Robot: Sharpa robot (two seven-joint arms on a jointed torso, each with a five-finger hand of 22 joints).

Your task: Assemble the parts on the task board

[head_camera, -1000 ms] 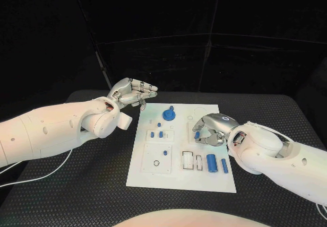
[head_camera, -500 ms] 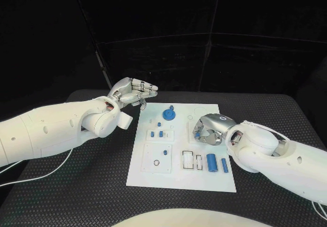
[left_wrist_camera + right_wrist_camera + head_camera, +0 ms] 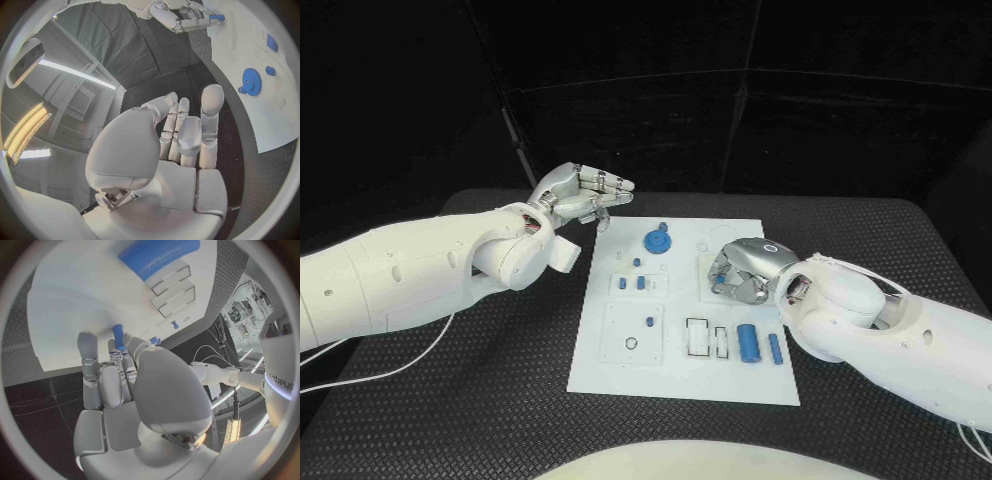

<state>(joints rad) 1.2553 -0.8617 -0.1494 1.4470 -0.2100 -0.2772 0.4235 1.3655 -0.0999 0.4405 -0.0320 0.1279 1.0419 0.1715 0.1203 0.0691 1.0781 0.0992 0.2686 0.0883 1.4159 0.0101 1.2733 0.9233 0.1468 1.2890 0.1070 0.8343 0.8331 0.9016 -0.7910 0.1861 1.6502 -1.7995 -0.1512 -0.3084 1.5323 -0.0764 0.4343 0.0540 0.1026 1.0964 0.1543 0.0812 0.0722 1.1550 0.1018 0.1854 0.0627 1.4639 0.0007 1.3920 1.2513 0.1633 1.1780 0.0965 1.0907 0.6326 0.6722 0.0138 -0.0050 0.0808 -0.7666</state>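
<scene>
Fingers [image 3: 119, 347] of the right hand [image 3: 741, 268] are curled in over the right half of the task board [image 3: 687, 375], and between their tips sits a small blue peg [image 3: 117, 335]; it is pinched there, its long axis running on out from the fingertips toward the white plate, the free end just short of the surface or touching it, I cannot tell which. From the head view the peg [image 3: 721, 284] shows as a blue bit tucked under the knuckles, roughly upright.

Over at the far left corner of the board the left hand [image 3: 584, 196] hangs above the black table [image 3: 473, 400], fingers [image 3: 210, 107] close together and gently bent with nothing in them, neither splayed wide nor clenched.

On the board itself, a blue gear [image 3: 656, 241] lies flat near the far edge, with a little blue knob just beyond it. Several small blue pieces [image 3: 640, 283] stand in the left block of recesses. Near the right edge, toward the robot, a thick blue cylinder [image 3: 749, 344] lies on its side, long axis running from the near edge to the far edge, and a thinner blue rod [image 3: 773, 348] lies just beside it, parallel, pointing the same way
</scene>
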